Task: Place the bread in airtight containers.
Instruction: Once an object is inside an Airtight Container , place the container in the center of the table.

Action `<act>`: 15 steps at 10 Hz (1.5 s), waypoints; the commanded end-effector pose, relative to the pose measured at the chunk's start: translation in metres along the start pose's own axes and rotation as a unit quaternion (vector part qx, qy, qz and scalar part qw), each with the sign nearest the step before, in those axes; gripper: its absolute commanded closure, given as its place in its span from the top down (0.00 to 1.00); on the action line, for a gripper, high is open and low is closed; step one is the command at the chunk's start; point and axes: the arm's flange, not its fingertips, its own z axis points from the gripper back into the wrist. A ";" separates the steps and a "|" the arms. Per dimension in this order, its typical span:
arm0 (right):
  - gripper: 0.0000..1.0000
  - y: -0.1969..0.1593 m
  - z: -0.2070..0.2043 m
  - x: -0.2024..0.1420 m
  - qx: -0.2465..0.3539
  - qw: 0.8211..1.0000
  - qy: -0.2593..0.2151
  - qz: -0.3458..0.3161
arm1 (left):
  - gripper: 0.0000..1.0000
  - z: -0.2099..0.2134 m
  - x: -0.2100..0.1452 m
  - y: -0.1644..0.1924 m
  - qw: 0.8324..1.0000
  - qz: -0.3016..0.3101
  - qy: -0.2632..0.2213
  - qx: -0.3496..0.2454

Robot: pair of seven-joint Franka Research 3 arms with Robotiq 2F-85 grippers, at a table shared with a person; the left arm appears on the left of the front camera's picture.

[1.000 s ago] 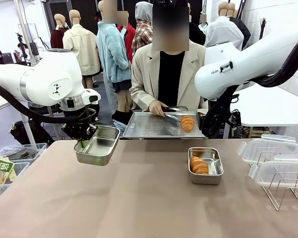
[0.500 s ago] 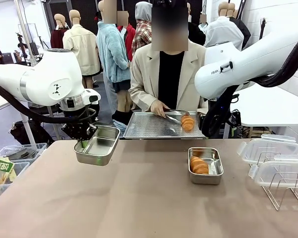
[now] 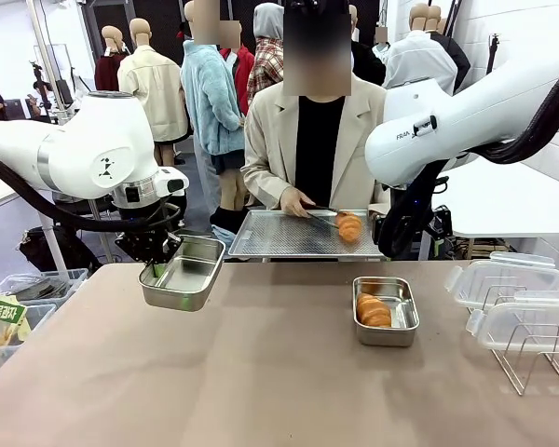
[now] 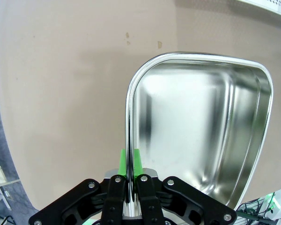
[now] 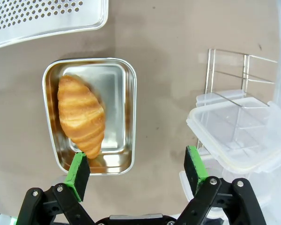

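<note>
Golden croissant [image 3: 349, 226] shifted by tongs [image 3: 322, 216]; left gripper [image 4: 130, 160] clamps tin [image 4: 201, 117], right gripper [image 5: 137, 167] gapes empty.

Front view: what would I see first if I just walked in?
Probably the left gripper pinching the rim of an empty steel tin at the left of the table. Next, the golden croissant lying in the other tin right of the middle, and the person's tongs at a second croissant on the perforated tray at the far edge.
</note>
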 end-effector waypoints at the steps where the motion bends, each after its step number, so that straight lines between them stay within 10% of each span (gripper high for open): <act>1: 1.00 -0.001 0.000 -0.002 0.007 1.000 -0.001 0.000 | 0.00 0.003 -0.002 0.002 1.000 -0.003 -0.005 0.007; 15: 1.00 -0.001 0.000 -0.002 0.007 1.000 -0.001 0.000 | 0.00 0.003 -0.002 0.002 1.000 -0.003 -0.005 0.007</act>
